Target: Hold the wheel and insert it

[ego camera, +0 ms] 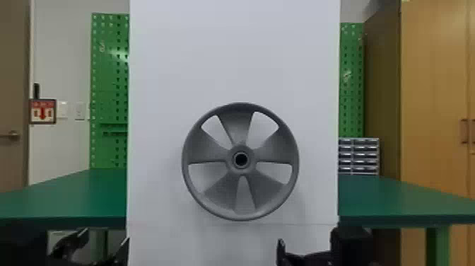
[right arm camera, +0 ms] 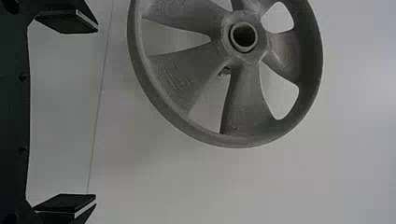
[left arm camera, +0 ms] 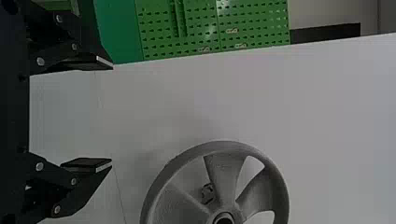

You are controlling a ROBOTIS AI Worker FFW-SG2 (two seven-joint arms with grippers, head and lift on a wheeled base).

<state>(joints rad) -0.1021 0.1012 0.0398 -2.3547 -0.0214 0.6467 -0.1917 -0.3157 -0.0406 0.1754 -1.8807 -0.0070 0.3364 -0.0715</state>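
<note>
The grey five-spoked wheel [ego camera: 208, 191] stands upright against the white panel, its round hub hole facing me. Low at the left of the head view is my left gripper [ego camera: 97, 247], below and left of the wheel. My right gripper [ego camera: 304, 256] is at the bottom, below and right of it. In the left wrist view the left gripper [left arm camera: 112, 116] is open with nothing between its fingers, apart from the wheel [left arm camera: 226, 170]. The right wrist view has the right gripper [right arm camera: 96, 116] wide open and also empty, with a gap to the wheel [right arm camera: 250, 102].
The white panel [ego camera: 233, 53] rises behind the wheel. Green tabletops [ego camera: 70, 194] extend on both sides of it. Farther back are green pegboards [ego camera: 109, 77], a small drawer cabinet [ego camera: 358, 155] and a wooden cupboard [ego camera: 434, 88] at the right.
</note>
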